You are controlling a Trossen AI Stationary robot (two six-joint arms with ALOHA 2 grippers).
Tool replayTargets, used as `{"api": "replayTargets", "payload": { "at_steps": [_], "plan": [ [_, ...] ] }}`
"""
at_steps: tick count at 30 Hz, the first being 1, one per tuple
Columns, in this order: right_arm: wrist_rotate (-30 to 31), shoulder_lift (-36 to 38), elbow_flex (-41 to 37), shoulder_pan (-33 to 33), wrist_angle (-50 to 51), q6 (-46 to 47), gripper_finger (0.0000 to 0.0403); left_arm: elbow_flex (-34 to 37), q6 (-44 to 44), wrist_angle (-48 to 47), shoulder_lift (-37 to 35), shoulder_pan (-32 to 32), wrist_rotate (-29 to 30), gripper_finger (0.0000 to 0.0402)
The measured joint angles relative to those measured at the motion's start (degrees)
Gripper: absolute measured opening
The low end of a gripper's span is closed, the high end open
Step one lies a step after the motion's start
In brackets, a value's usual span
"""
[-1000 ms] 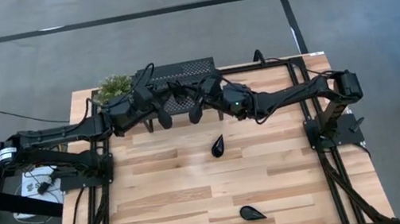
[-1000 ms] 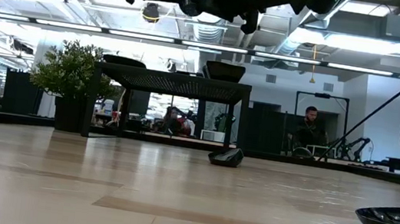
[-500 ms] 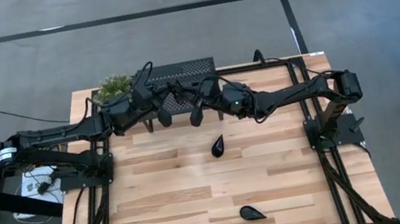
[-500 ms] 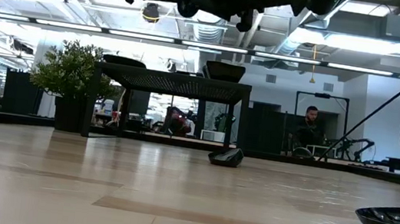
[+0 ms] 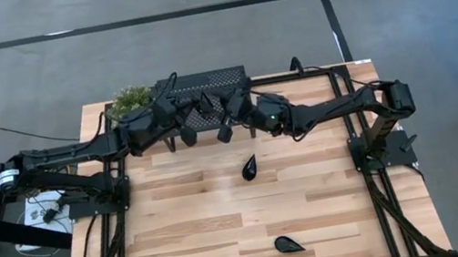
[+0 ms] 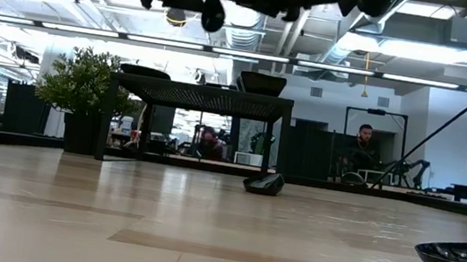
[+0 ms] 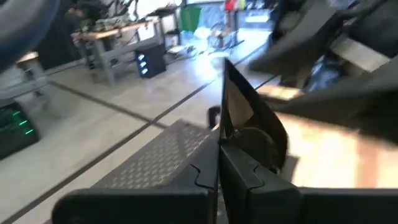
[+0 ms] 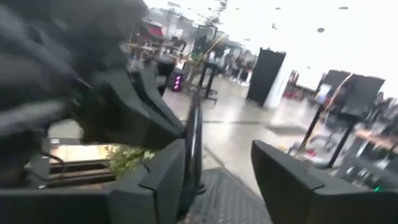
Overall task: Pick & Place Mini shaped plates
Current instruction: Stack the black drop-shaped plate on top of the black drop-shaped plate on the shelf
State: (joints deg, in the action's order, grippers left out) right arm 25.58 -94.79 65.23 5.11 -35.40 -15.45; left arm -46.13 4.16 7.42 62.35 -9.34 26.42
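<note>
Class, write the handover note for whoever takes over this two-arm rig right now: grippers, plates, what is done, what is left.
Left gripper: shut on a held plate, edge-on, raised over the black rack at the table's far edge.
Right gripper: open, empty, close beside the left one above the rack.
Plates: one mid-table plate, one front plate, both lying loose. Two rack-top dishes show in the low view.
Done: one plate lifted and gripped.
Left: set down the held plate, probably on the rack, then fetch the two on the table.
</note>
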Motion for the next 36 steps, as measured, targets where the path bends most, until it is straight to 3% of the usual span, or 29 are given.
{"api": "replayTargets", "payload": {
  "at_steps": [5, 13, 15, 17, 20, 25, 32, 36],
  "plan": [
    [1.3, 2.1, 0.1, -2.7, -0.2, -5.6, 0.0219, 0.0, -0.2, -0.9, 0.0, -1.6, 2.3, 0.0008],
    [14.3, 9.8, 0.0, -12.0, 3.2, -15.1, 0.0239, -0.1, -6.7, -2.2, 2.9, -4.9, 1.7, 0.0007],
    [16.9, 13.2, 0.0, -15.7, 8.8, -13.8, 0.0239, -0.1, -8.3, -2.4, 4.8, -6.7, -2.5, 0.0006],
    [19.5, 16.8, 0.1, -19.1, 16.0, -10.3, 0.0239, -0.2, -9.4, -2.6, 7.3, -8.4, -7.2, 0.0006],
    [22.1, 21.2, 0.1, -23.7, 28.2, -0.2, 0.0239, -1.6, -10.1, -2.7, 10.8, -10.9, -8.9, 0.0007],
    [22.3, 24.0, 0.1, -29.2, 47.2, 19.5, 0.0239, -2.7, -14.1, -3.6, 14.1, -14.2, -15.4, 0.0006],
    [21.1, 18.8, 0.1, -34.0, 58.6, 37.1, 0.0239, -2.7, -15.2, -6.4, 14.9, -14.9, -16.1, 0.0006],
    [20.8, 11.9, 0.1, -34.9, 57.5, 37.9, 0.0239, -2.7, -15.2, -6.3, 14.9, -14.9, -15.6, 0.0011]
  ]
}}
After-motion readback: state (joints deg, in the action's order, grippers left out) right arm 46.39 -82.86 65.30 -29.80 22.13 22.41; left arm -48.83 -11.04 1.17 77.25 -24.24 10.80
